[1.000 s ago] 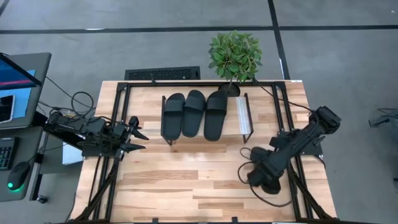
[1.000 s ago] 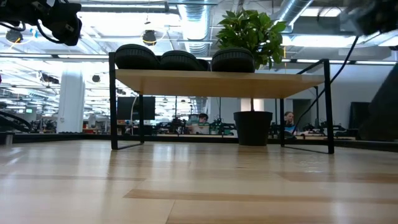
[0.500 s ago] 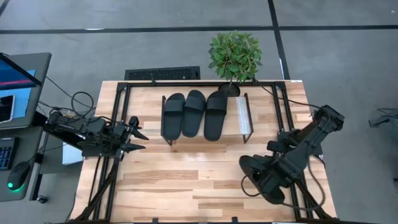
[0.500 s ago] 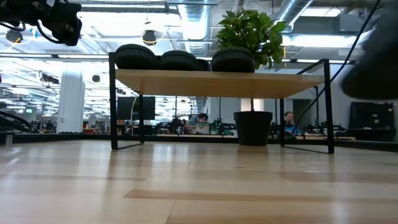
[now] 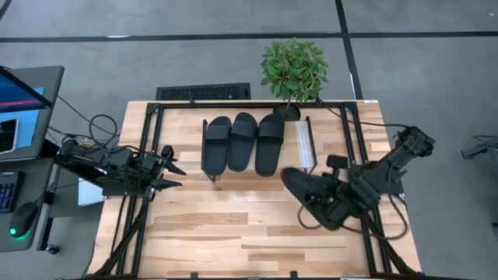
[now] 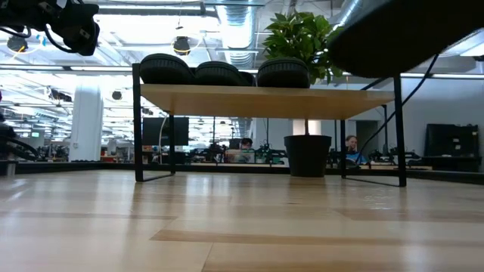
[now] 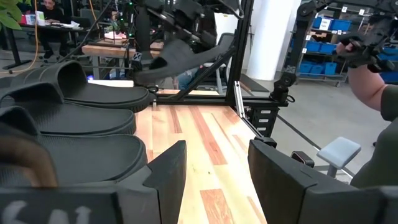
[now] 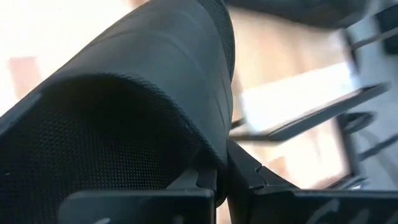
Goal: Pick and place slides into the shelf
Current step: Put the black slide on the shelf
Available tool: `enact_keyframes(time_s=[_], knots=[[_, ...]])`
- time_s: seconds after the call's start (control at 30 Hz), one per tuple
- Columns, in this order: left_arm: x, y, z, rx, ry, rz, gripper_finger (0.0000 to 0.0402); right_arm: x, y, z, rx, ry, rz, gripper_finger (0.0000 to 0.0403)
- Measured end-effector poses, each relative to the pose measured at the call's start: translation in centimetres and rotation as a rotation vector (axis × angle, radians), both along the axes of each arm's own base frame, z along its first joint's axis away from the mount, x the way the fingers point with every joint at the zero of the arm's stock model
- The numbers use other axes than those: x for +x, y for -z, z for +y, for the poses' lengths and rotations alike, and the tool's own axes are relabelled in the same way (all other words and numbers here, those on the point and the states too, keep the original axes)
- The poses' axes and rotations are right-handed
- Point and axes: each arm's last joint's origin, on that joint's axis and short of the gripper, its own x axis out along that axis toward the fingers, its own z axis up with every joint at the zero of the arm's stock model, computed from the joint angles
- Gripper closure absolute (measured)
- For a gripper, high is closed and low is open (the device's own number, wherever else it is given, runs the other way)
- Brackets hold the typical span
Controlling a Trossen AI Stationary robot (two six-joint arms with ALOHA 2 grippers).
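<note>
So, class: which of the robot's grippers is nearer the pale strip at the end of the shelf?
Right. The right gripper, shut on the fourth slide, is just in front of the pale strip. The left gripper waits beyond the shelf's opposite end.

Three black slides [image 5: 243, 143] lie on the shelf [image 5: 305, 145]; the fourth slide [image 5: 309, 197] is lifted.

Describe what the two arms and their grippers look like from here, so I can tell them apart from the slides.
Both arms are dark, jointed and boxy, trailing loose black cables. The left gripper ends in two flat, angular black fingers. The right gripper has the same matte black build, with cable loops beside it. No markings are legible.
</note>
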Motion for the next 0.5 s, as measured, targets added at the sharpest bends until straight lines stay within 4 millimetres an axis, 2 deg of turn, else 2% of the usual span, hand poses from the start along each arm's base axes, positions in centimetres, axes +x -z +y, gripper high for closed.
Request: enact_keyframes(time_s=[0.17, 0.5], knots=[[0.0, 0.0, 0.0, 0.000, 0.000, 0.001, 0.0242, 1.6, -0.2, -2.7, -0.121, 0.024, -0.003, 0.0403], [0.0, 0.3, 0.0, -0.002, 0.008, 0.034, 0.0242, 2.8, -1.7, -7.1, -0.257, 0.105, -0.027, 0.0402]])
